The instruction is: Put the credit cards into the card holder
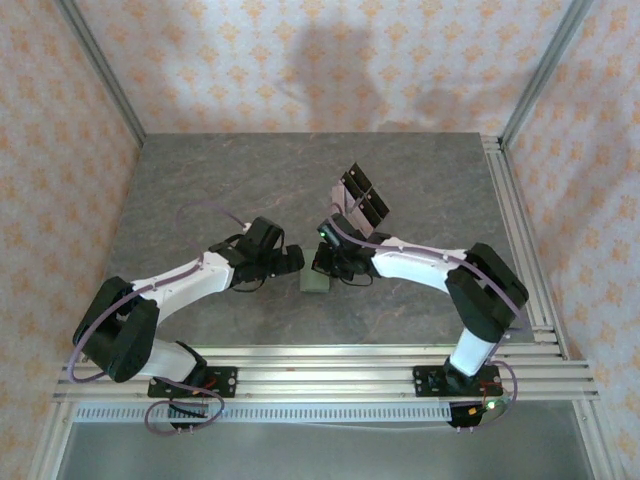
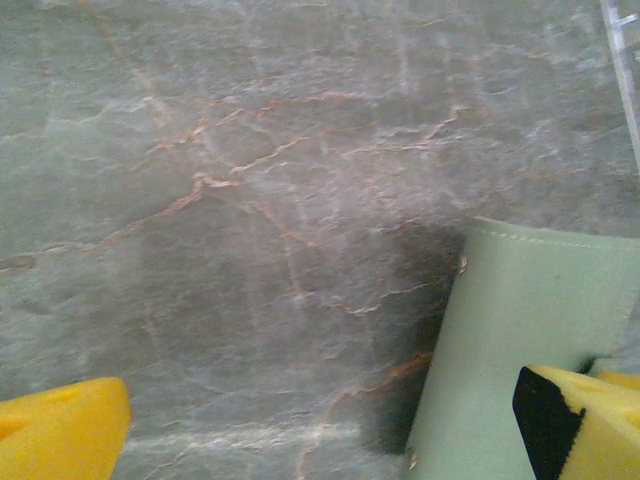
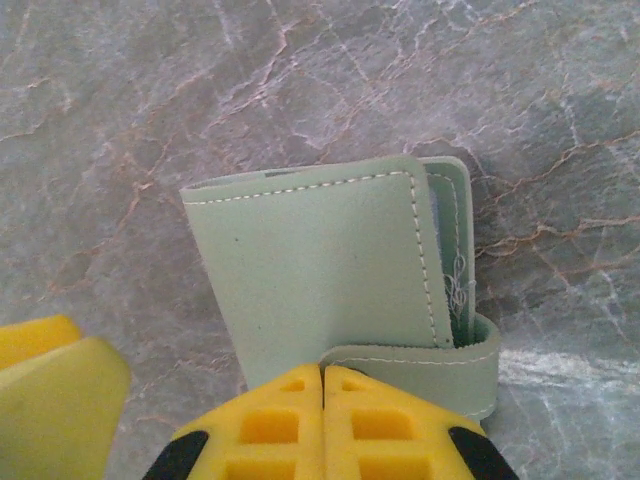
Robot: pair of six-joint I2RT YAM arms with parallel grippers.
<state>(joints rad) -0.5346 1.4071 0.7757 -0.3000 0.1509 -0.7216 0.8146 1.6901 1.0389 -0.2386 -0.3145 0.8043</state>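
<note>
**Right gripper [image 3: 322,385] clenching at the strap: the wallet may be slipping free**

From above, the card holder [image 1: 315,283] is standing on edge between both grippers, while the credit cards [image 1: 360,197] are lying fanned well beyond it, none inside yet.

At the left wrist, the left gripper [image 2: 320,425] is gaping wide, one finger [image 2: 585,425] overlapping the card holder's near edge; closing off-centre risks toppling it.

At the right wrist, fingers are pressing together against the clasp tab [image 3: 440,370]. Whether they are pinching it I cannot tell; a weak hold risks the card holder dropping flat.
</note>
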